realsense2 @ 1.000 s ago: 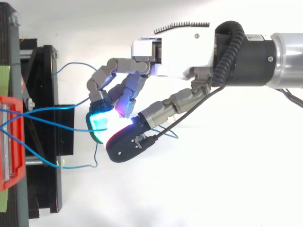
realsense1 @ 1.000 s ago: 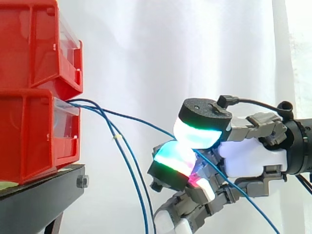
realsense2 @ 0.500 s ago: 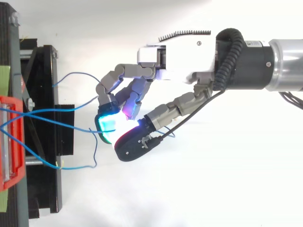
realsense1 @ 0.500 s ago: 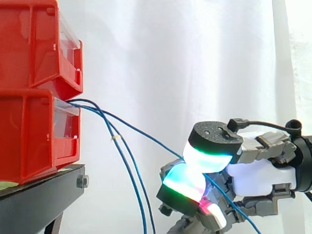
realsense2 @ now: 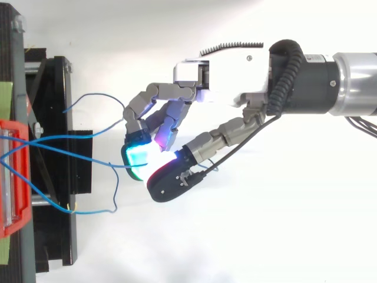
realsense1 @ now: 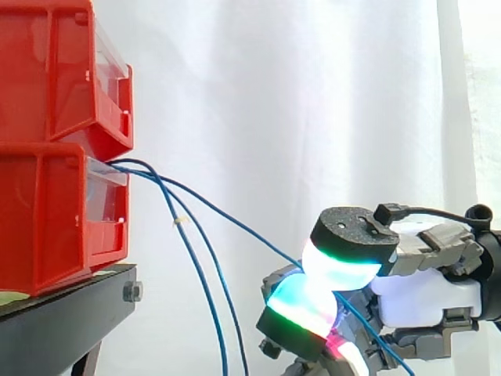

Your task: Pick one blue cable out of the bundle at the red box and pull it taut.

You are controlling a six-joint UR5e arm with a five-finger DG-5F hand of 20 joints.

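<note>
one blue cable (realsense1: 235, 224) slants almost straight from the lower red box (realsense1: 47, 211) to the robot hand (realsense1: 427, 294), pinched between its glowing pads (realsense1: 340, 268). the other cables (realsense1: 179, 224) hang slack. looks like the pulling step; next, draw away from the box till it's taut.

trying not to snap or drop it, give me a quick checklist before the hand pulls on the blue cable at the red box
1. Grip: the hand pinches the blue cable between two glowing fingertips: ok.
2. One cable only: a single strand enters the pinch. In the side view the other cables hang down apart from the hand: ok.
3. Tautness: the held cable runs almost straight from the red box, with a slight bend near the box: not ok yet.
4. Anchoring inside the box: hidden, so cannot tell.
5. Box seated on the black stand: ok.
</note>
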